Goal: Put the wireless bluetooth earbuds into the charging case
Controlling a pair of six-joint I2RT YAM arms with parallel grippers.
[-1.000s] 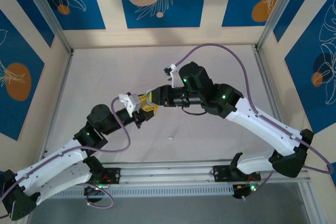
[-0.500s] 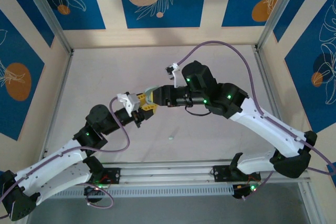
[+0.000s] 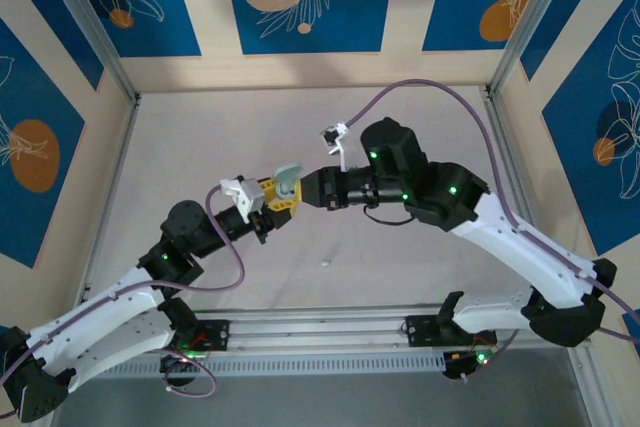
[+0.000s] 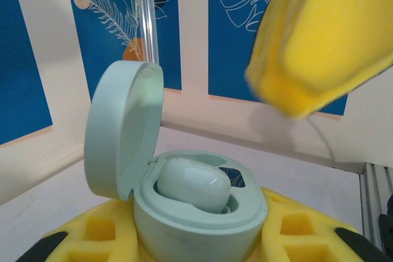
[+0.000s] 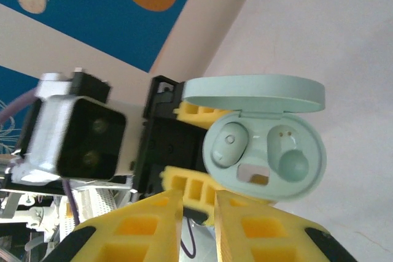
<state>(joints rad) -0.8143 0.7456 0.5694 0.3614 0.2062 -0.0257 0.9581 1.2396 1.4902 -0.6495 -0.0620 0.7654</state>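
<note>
Currently, at left: left end effector (image 3: 272, 197) clamped on the pale green charging case (image 4: 199, 219), yellow fingers either side of the base, case lifted off the table (image 3: 200, 137). Lid (image 4: 120, 133) hinged open and standing up. Seated earbud (image 4: 193, 183), same pale green, sits in one well; second well (image 5: 293, 162) looks empty from the right wrist camera.

Just right of the case: right end effector (image 5: 199, 216), jaws drawn together with nothing visible between them. Tips point at the open case, close to it but not touching.

Further right and nearer the arm bases: loose earbud (image 3: 326, 264) lying alone on the table, well apart from both end effectors and below the held case. Too small to tell colour or which way it faces.

Judgement: one bud is in, so the job is likely about half done for this case; the step in hand is fetching the loose one.

- Left arm should hold the case steady, opening tilted toward the right arm.
- Right jaws must open before descending, then pinch the bud across its body, lightly; glossy, likely to squirt out.
- Match the bud's orientation to the empty well before lowering; avoid knocking the lid.
</note>
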